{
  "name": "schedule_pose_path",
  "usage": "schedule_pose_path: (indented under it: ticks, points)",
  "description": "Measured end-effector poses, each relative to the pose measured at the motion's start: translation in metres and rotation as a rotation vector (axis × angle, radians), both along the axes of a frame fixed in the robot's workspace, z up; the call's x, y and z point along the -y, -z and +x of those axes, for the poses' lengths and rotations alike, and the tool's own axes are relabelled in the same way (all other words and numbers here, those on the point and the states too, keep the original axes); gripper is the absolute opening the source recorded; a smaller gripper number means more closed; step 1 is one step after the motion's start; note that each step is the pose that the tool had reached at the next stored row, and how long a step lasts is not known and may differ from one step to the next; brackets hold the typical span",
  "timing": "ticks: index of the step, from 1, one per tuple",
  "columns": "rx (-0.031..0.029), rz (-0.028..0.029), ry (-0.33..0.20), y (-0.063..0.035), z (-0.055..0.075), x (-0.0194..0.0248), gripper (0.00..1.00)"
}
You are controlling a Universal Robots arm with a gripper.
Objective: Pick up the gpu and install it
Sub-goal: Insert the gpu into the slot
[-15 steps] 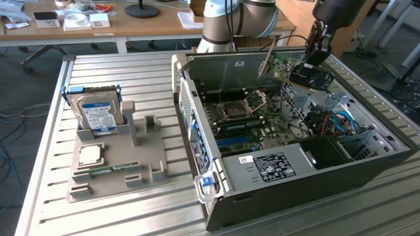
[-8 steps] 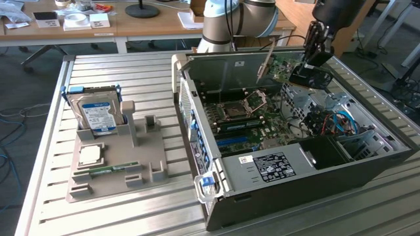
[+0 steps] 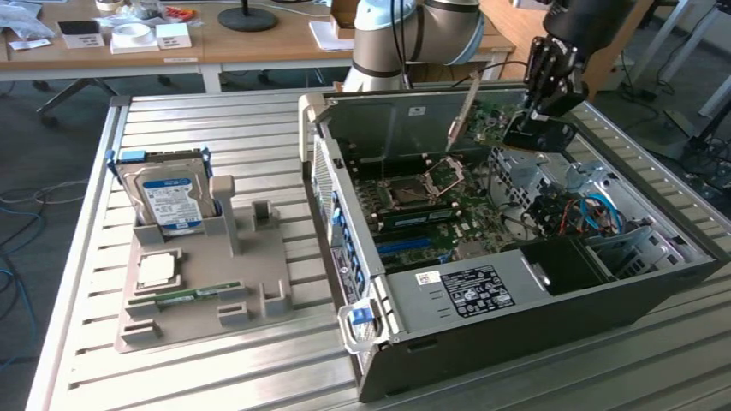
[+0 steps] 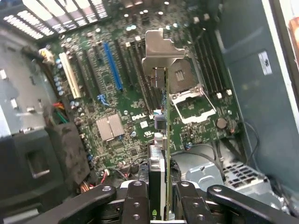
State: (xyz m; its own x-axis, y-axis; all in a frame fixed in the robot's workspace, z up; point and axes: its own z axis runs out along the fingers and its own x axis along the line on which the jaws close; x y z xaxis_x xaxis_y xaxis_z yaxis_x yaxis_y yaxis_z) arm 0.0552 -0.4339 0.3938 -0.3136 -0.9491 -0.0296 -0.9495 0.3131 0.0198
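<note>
My gripper [image 3: 535, 120] hangs over the far end of the open computer case [image 3: 537, 317], shut on the gpu [image 3: 489, 120]. The green card stands on edge, clear of the motherboard [image 3: 429, 214], with its metal bracket [image 3: 463, 110] pointing toward the case's back wall. In the wrist view the gpu [image 4: 164, 140] runs edge-on away from my gripper [image 4: 161, 205], and the fingers [image 4: 136, 203] clamp it from both sides. Its silver bracket [image 4: 161, 51] hovers above the motherboard [image 4: 117, 107], beside the blue slot [image 4: 112, 65] and the open CPU socket [image 4: 191, 100].
On the exterior view's left, a grey parts holder [image 3: 194, 321] carries a blue-labelled hard drive [image 3: 171, 197], a CPU [image 3: 157, 270] and a RAM stick [image 3: 188, 297]. Cables [image 3: 571, 214] and a black power supply shroud [image 4: 51, 154] crowd the case interior.
</note>
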Motion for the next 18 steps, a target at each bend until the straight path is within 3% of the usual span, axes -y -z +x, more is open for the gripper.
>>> schedule_pose_path:
  ticks: [4, 12, 18]
  points:
    - [0.0000, -0.0002, -0.071, 0.0002, 0.0000, 0.0000, 0.27]
    - [-0.0001, -0.0007, -0.086, 0.0001, 0.0000, 0.0000, 0.27]
    - [0.0000, -0.0007, -0.184, 0.0003, 0.0000, 0.0000, 0.27]
